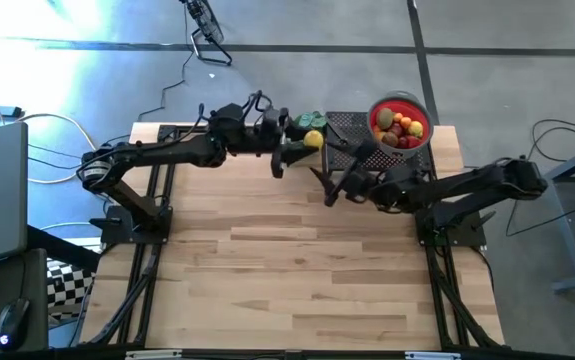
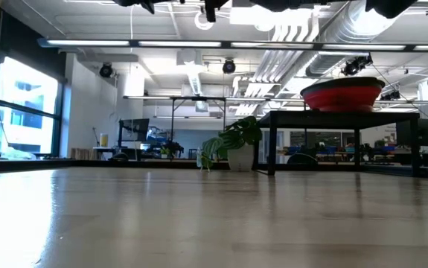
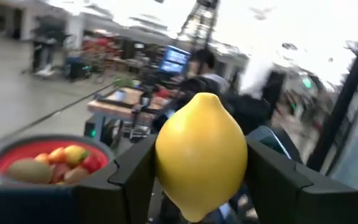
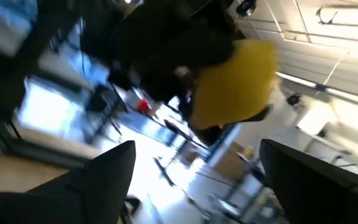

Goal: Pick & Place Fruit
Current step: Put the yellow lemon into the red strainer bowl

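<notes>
A yellow lemon (image 3: 200,155), one of the fruit, sits between the fingers of my left gripper (image 1: 308,143), high over the far middle of the table. The right wrist view shows this lemon (image 4: 241,81) too, blurred. My right gripper (image 1: 325,188) stands open just on the near side of the lemon and lower, with nothing between its fingers (image 4: 113,168). A red bowl (image 1: 399,122) holding several small fruits (image 3: 60,163) rests on a black stand (image 2: 340,115) at the far right. My left gripper pinches the lemon by its two opposite sides (image 3: 163,163), one finger (image 3: 132,177) on each. The fingers reach in roughly level from the table's left. The lemon is lifted clear of the table, and one pointed end hangs below the fingers.
A green leafy plant (image 1: 307,120) in a white pot (image 2: 240,158) stands at the far edge beside the black stand (image 1: 345,135). The wooden table top (image 1: 287,270) spreads out on the near side of both arms. Cables and a laptop lie off the table's left.
</notes>
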Available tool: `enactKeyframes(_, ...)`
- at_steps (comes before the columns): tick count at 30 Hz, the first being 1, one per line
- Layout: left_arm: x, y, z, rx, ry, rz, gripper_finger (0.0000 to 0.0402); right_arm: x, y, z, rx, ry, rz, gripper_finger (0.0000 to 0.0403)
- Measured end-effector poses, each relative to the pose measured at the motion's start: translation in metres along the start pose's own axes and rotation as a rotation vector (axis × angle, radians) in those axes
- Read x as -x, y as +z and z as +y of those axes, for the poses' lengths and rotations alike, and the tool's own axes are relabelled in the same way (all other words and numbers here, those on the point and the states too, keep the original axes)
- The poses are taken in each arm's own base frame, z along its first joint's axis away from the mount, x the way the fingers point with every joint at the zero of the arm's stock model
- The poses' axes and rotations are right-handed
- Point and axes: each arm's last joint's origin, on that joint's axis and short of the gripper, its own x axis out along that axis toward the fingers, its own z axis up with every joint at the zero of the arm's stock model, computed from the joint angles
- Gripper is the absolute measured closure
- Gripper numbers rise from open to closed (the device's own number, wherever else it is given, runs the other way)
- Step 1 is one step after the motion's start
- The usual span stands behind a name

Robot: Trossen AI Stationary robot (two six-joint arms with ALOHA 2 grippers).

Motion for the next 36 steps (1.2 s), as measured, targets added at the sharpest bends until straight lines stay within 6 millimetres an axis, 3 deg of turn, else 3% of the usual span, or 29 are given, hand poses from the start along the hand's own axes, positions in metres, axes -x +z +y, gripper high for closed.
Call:
enactKeyframes(5,0.000,0.001,0.003,0.164,0.082,-0.029,0.0201,-0.001,-0.003,0.005,0.168,-0.074,0.095,0.0072)
enactKeyframes(11,0.000,0.001,0.005,0.300,0.151,-0.067,0.0201,0.000,0.003,-0.006,0.137,-0.205,0.089,0.0073)
enactKeyframes(21,-0.009,-0.008,0.007,0.330,0.151,-0.117,0.0201,0.000,0.007,-0.004,0.155,-0.130,-0.030,0.0073)
enactKeyframes(28,-0.025,-0.028,0.012,0.349,0.114,-0.197,0.0201,0.000,0.007,-0.006,0.142,-0.168,0.007,0.0073)
enactKeyframes(36,-0.030,-0.038,0.017,0.383,0.107,-0.217,0.0201,0.001,0.009,-0.009,0.138,-0.206,0.004,0.0073)
